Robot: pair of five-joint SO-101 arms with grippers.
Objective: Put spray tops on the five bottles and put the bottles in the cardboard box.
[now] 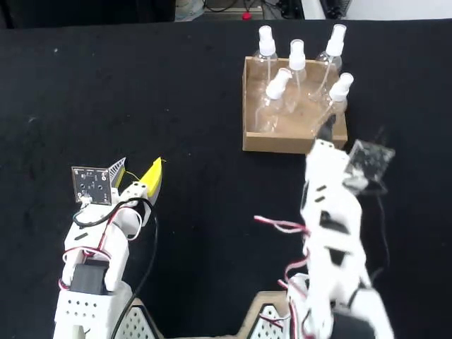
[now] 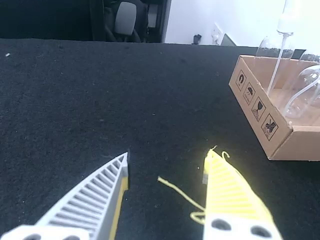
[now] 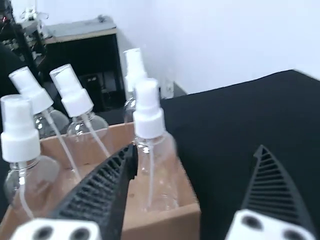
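A desk [image 1: 176, 92] covered in black cloth is seen across the high view, with dark cables [image 1: 226, 7] lying beyond its far edge. A white wall [image 3: 225, 40] is shown behind the desk, and a dark cabinet [image 3: 95, 60] with a grey top is set against it. A grey chair back [image 2: 125, 17] is seen past the desk's far edge.

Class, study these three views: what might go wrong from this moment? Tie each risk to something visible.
1. The open right gripper sits close beside the nearest bottle; pulling away carelessly might tip it.
2. It also hangs by the cardboard box wall; a bump might shift the box.
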